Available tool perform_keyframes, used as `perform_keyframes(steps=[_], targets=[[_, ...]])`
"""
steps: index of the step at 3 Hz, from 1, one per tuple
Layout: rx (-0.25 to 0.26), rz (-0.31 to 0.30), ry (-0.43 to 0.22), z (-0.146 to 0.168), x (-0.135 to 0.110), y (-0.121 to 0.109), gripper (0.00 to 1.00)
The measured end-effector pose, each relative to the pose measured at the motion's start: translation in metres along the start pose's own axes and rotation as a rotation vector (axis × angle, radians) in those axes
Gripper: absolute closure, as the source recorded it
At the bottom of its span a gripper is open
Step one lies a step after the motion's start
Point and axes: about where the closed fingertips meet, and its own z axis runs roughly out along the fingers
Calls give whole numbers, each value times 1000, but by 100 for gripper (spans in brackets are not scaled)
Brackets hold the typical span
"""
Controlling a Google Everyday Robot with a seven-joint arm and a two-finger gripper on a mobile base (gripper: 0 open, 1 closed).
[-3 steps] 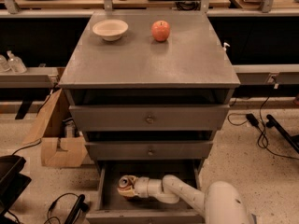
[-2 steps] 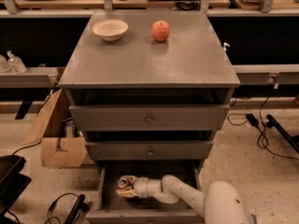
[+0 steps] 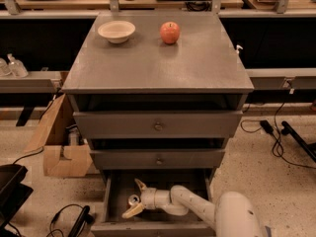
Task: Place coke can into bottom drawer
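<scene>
Grey drawer point(image 3: 148, 229): pulled out, bottom centre of frame.
Can point(image 3: 134, 200): inside drawer, between jaws.
Gripper point(image 3: 130, 198): in drawer, spread wide.
Risk: clipping can on withdrawal, tipping it.

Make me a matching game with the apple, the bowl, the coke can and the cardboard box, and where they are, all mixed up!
Things:
1 apple
2 bowl
3 coke can
4 cardboard box

Places:
A on the floor beside the cabinet
B in the bottom drawer, between the open fingers of the gripper
C white, on the cabinet top
D red, on the cabinet top

Pairs: 1-D, 2-C, 3-B, 4-A
</scene>
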Motion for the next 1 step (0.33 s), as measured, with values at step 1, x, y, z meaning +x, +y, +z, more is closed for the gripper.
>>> perform_keyframes(steps=[1], targets=[[0, 0, 0, 0, 0, 0, 0]])
